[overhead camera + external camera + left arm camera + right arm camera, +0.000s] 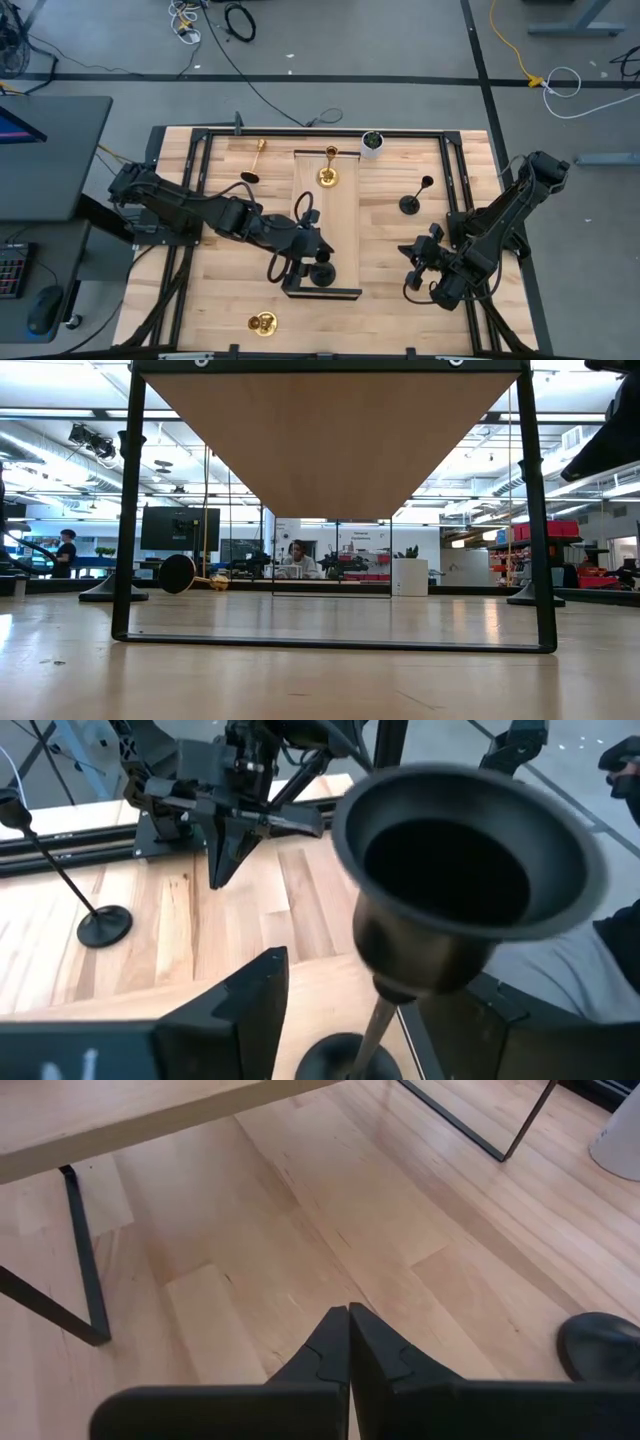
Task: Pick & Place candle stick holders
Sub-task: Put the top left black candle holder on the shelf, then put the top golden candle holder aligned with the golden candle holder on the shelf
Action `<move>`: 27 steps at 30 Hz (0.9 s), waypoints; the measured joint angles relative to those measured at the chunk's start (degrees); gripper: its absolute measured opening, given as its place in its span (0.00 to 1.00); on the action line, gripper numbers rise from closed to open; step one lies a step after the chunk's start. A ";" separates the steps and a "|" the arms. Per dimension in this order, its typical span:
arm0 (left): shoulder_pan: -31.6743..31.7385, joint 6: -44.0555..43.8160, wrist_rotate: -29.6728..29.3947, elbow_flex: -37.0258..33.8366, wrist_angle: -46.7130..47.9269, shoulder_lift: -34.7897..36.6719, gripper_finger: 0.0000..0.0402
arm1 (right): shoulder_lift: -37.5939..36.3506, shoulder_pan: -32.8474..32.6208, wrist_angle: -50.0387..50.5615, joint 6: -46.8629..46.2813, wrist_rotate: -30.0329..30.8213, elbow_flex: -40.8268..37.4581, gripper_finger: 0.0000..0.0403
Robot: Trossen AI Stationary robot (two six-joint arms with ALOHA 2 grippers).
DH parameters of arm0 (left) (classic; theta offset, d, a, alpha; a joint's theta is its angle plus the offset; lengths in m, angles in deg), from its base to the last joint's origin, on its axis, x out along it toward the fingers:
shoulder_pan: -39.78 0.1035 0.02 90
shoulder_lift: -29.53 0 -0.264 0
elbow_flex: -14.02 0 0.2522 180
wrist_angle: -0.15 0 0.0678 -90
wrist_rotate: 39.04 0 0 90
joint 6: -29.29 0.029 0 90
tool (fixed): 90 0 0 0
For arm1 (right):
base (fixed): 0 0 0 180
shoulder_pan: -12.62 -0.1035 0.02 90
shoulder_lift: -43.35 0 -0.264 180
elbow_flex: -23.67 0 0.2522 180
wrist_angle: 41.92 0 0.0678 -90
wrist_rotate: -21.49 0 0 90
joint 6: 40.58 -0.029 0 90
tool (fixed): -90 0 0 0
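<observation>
A matte black candle stick holder [322, 274] stands on its round base at the near end of the raised wooden shelf [340, 215]. In the left wrist view its cup [465, 870] and thin stem [375, 1020] stand large right of the middle. My left gripper [310, 260] is open, with one finger on either side of the stem [372, 982], and I see no touch. A gold holder [328, 175] stands at the shelf's far end. My right gripper [410, 280] is shut and empty [348, 1315], low over the table at the near right.
A black holder [410, 203] stands right of the shelf. A gold holder [262, 322] stands near the front left. Another gold one [257, 155] lies on its side at the far left. A white pot with a plant [372, 143] stands at the far edge.
</observation>
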 joint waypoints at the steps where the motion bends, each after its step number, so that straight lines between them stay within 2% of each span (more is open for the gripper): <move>1: 0.00 -0.02 0.05 -0.03 0.52 0.28 0.54 | 0.00 0.00 -0.01 0.01 0.00 0.00 0.00; 12: -0.02 -0.03 0.21 -0.03 7.88 5.52 0.54 | 0.00 0.00 -0.02 0.36 0.00 0.00 0.00; 18: 0.05 -0.12 -3.86 -0.02 14.79 8.84 0.54 | 0.00 0.00 -0.01 0.62 0.00 0.00 0.00; 21: 0.28 -1.59 -9.44 -0.03 20.86 10.54 0.54 | 0.00 0.00 -0.03 0.60 0.00 0.00 0.00; 27: 4.99 -16.64 -32.39 0.01 39.36 13.97 0.54 | 0.01 0.02 -0.47 0.21 0.01 0.00 0.00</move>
